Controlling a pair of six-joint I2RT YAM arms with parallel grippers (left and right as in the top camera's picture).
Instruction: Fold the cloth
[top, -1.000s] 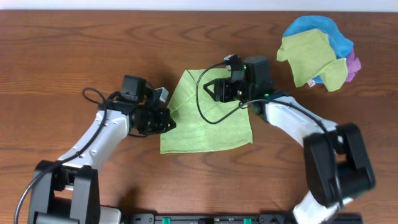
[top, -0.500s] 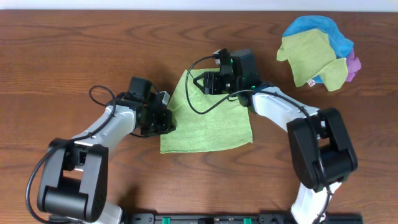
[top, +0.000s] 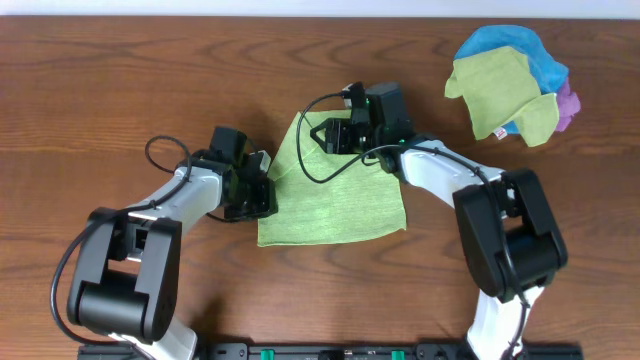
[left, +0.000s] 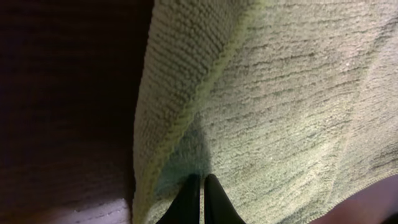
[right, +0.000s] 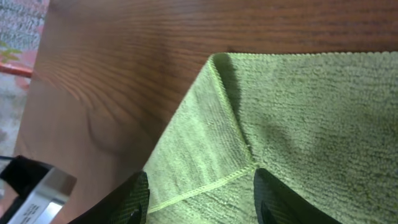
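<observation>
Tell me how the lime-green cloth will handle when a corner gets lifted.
Probably floppy: the cloth curls over softly along one edge in the left wrist view. Likely light, lying thin and flat on the table. Its nubbly weave should resist slipping; a push would probably bunch it.

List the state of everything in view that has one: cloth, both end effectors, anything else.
cloth: spread on the table, left corner flap turned over, not yet folded in half.
left end effector: shut on the cloth's left edge.
right end effector: open, over the cloth's far corner, holding nothing.
pile: green, blue and purple cloths heaped at the far right, apart from both arms.
</observation>
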